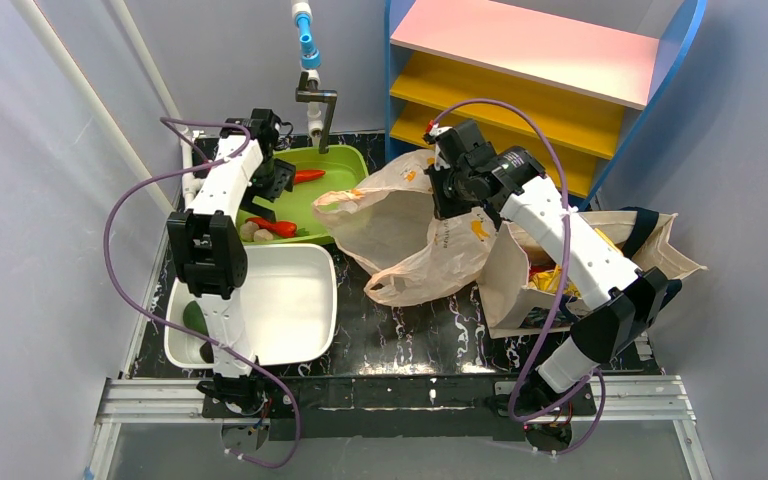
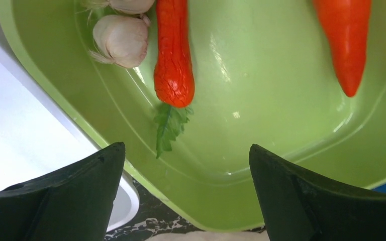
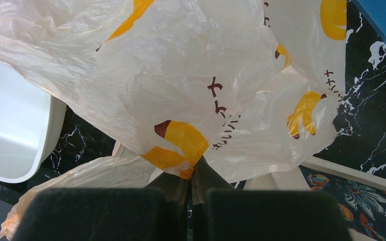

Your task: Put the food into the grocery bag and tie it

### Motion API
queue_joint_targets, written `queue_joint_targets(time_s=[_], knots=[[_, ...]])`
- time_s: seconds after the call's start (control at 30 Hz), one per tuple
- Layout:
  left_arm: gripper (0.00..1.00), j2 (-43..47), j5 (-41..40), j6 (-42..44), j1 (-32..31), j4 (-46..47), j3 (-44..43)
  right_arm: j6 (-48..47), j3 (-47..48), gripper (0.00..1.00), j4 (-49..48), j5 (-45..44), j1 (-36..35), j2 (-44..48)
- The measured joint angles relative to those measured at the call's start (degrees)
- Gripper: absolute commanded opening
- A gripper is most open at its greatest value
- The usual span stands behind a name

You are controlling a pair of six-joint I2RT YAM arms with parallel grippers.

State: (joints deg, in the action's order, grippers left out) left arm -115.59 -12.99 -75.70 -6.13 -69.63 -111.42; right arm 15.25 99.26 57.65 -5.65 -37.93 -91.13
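At the near left corner of the dark marbled table [image 1: 410,335] a white tub [image 1: 295,300] is set, and in its near end a dark green rounded fruit [image 1: 194,318] and a dark brown ball [image 1: 206,351] are seen, partly hidden by the left arm. Toward the near right corner a cream canvas tote [image 1: 665,255] is stood with its mouth open; something yellow and red is glimpsed inside, too hidden by the right arm to be named. At the middle of the table the grocery bag [image 1: 400,235] is spread, crumpled and translucent, with its banana marks and dark lettering plainly read in the right wrist view [image 3: 181,75]. Its film is pinched between the closed fingers of the right gripper [image 3: 193,175], and the bag is lifted at that point, at its far right side. At the far left a green tray [image 2: 261,130] is placed just beyond the tub. In it a wrinkled orange-red vegetable [image 2: 173,55] with a green leaf [image 2: 170,125] at its tip is laid beside two garlic bulbs [image 2: 120,40], and a smoother orange-red vegetable [image 2: 347,40] is laid apart from them. The left gripper [image 2: 186,150] is held above the tray with its jaws spread wide and nothing between them. At the far right edge a shelf [image 1: 530,60] with pink and yellow boards is stood.
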Motion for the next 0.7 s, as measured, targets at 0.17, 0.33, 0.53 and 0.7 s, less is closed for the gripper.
queue_joint_targets(time_s=[0.17, 0.33, 0.53, 0.7], knots=[[0.88, -0.79, -0.09, 0.07, 0.85, 1.99, 3.32, 0.02, -1.09, 0.01, 0.37, -0.2, 0.11, 0.46], [0.85, -2.25, -0.15, 0.09, 1.22, 4.72, 6.56, 0.0, -1.6, 0.01, 0.7, -0.2, 0.5, 0.46], [0.85, -6.1, -0.13, 0.72, 1.46, 8.04, 7.98, -0.07, -1.6, 0.01, 0.76, -0.17, 1.2, 0.46], [0.82, -9.11, -0.11, 0.96, 1.84, 10.03, 8.07, -0.2, -1.6, 0.01, 0.94, -0.15, 1.62, 0.46]])
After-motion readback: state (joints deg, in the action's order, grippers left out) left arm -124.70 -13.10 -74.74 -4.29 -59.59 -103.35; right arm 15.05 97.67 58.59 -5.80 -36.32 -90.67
